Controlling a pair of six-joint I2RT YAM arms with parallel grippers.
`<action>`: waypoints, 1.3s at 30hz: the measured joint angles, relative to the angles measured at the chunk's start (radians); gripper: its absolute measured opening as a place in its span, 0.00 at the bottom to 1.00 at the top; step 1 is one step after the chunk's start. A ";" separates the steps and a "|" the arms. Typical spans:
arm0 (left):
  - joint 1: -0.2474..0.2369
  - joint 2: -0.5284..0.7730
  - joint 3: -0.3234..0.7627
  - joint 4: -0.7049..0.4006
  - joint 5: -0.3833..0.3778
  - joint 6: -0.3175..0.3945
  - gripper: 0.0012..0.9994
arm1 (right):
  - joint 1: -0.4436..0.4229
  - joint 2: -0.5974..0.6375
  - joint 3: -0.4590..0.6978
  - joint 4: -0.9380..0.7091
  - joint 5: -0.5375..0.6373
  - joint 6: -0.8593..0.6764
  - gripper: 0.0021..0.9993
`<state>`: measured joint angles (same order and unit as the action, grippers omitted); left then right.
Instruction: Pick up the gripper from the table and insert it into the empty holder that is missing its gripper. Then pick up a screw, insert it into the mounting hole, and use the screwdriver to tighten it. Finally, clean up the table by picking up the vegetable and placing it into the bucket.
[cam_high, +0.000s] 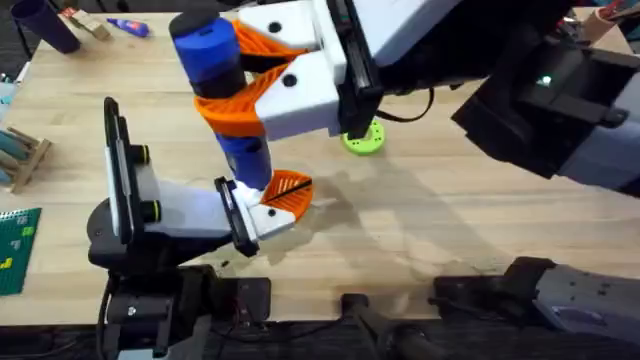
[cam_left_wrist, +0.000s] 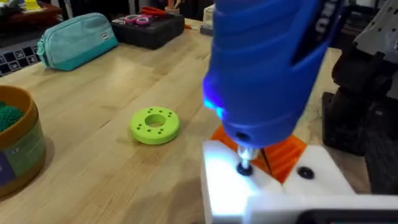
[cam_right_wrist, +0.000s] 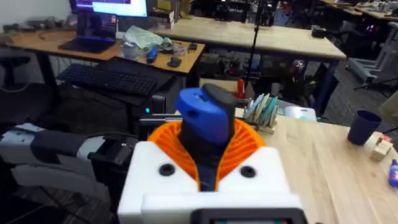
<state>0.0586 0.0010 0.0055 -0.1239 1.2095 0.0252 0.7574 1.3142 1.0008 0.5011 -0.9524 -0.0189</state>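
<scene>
Standing upright over the front left of the table (cam_high: 450, 215), the screwdriver (cam_high: 215, 70) has its metal bit pressed down onto a dark screw (cam_left_wrist: 244, 168) in the white base of the gripper (cam_high: 285, 192), which sits seated at the tip of the holder (cam_high: 170, 215). The tool is a thick bright-blue cylinder with a black band and a narrower lower shaft; it looks rigid, smooth and fairly hefty, so the firm hold belongs round the fat upper barrel, where the ribbed pads can bite and keep it plumb. The right end effector (cam_high: 245, 80) does exactly that, its orange-and-white fingers closed round the barrel. The small gripper is a light, stiff orange ribbed wedge on white plastic, liable to shift until the screw is snug. I judge tightening to be the step in hand. The left end effector is closed. A green ring-shaped disc (cam_high: 363, 138) lies just beyond, and a brown bucket (cam_left_wrist: 15, 149) stands near the table's edge.
</scene>
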 joint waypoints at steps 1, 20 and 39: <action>0.000 0.000 0.000 0.000 0.000 0.000 0.01 | 0.000 0.000 0.000 0.000 0.000 0.000 0.10; 0.000 0.000 0.000 0.000 0.000 0.000 0.01 | 0.000 0.018 0.331 -0.310 0.000 -0.053 0.10; 0.000 0.000 0.000 0.000 0.000 0.000 0.01 | -0.151 0.015 0.419 -1.079 0.200 -0.479 0.09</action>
